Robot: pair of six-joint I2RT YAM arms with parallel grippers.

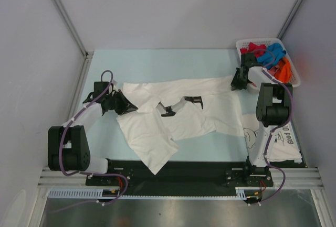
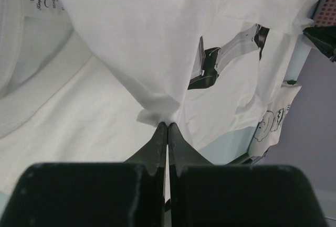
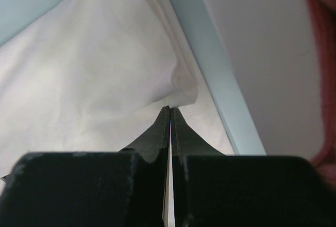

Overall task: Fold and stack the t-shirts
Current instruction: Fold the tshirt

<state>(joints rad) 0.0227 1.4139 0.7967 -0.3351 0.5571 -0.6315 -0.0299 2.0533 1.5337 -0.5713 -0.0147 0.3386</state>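
The white t-shirt with a black and grey print lay across the middle of the desk, and its long axis ran from left to right between the two hands. The left hand was closed on a small pinch of cloth at the left end of the shirt. The right hand was closed on the cloth at the far right end, near the basket with the coloured t-shirts. So the shirt lay to the right of the left hand and to the left of the right hand, and each hand was nearest to its own end. The loose body of the shirt spread toward the near edge. In my judgement, the coming move was for both hands to open and let go of the cloth. Another printed t-shirt lay at the near right, close to the white one.
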